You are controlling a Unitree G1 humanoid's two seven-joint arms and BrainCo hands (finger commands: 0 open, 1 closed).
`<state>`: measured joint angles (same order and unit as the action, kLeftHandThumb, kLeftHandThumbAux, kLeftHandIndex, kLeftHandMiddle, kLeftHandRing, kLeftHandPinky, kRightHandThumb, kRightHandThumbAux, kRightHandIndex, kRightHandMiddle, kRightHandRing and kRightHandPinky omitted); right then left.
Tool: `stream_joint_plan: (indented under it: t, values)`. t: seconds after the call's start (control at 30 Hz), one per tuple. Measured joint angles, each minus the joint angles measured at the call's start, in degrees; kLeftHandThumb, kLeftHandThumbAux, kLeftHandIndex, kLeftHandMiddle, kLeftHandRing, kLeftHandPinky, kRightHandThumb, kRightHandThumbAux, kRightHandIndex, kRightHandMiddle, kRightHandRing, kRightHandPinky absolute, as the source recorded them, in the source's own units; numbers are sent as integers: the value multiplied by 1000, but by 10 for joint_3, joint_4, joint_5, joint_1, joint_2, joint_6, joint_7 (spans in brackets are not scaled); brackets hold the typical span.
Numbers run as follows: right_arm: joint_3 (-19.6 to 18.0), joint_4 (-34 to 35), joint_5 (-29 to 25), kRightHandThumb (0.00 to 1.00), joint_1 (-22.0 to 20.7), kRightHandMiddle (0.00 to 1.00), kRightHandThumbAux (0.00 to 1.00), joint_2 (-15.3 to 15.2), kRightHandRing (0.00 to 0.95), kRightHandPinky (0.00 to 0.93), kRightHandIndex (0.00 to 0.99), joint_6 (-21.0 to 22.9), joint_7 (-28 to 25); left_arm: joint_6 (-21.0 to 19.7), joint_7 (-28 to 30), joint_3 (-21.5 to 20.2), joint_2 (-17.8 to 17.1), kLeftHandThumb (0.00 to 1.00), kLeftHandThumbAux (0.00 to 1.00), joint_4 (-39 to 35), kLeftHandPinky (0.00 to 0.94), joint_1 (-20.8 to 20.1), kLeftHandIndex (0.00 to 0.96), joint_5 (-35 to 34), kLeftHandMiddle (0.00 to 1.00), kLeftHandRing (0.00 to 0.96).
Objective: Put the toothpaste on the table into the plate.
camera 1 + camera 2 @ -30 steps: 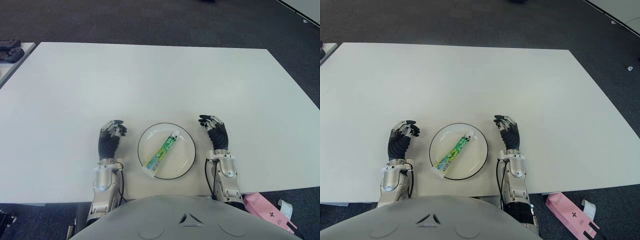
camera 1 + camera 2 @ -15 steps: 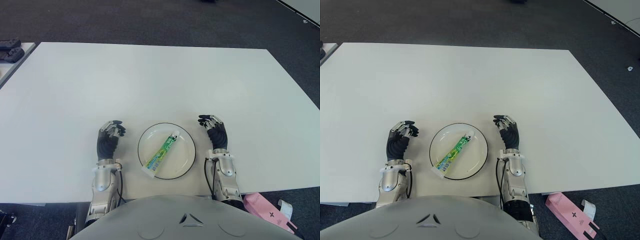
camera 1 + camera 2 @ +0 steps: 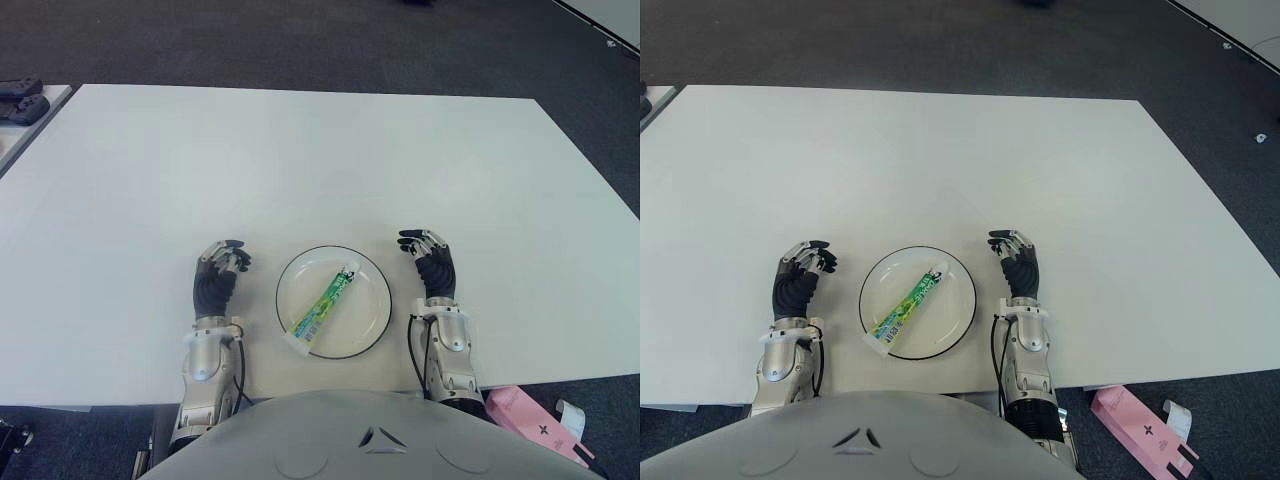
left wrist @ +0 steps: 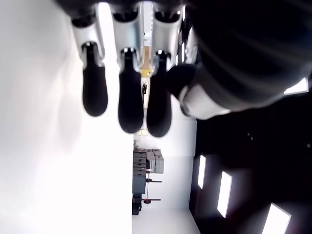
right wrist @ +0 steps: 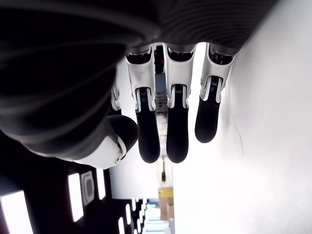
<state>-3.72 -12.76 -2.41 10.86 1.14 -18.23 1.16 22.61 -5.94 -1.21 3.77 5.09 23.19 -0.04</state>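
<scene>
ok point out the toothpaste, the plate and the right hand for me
toothpaste (image 3: 323,304), left eye view, middle of the green tube
plate (image 3: 372,281), left eye view, bare inner right side
right hand (image 3: 434,268), left eye view, back of the hand

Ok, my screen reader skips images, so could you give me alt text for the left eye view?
A green toothpaste tube lies diagonally in a black-rimmed white plate on a white table. The left robot hand and right robot hand flank it, empty.
</scene>
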Motion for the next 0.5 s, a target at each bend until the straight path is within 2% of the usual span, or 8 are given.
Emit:
stream_joint_plan:
  t: [0.5]
  values:
    - [0, -3, 0, 708, 0, 444, 730, 3, 458, 470, 420, -6, 6, -10, 5, 0, -2, 701, 718, -1, 537, -3, 430, 0, 569, 564]
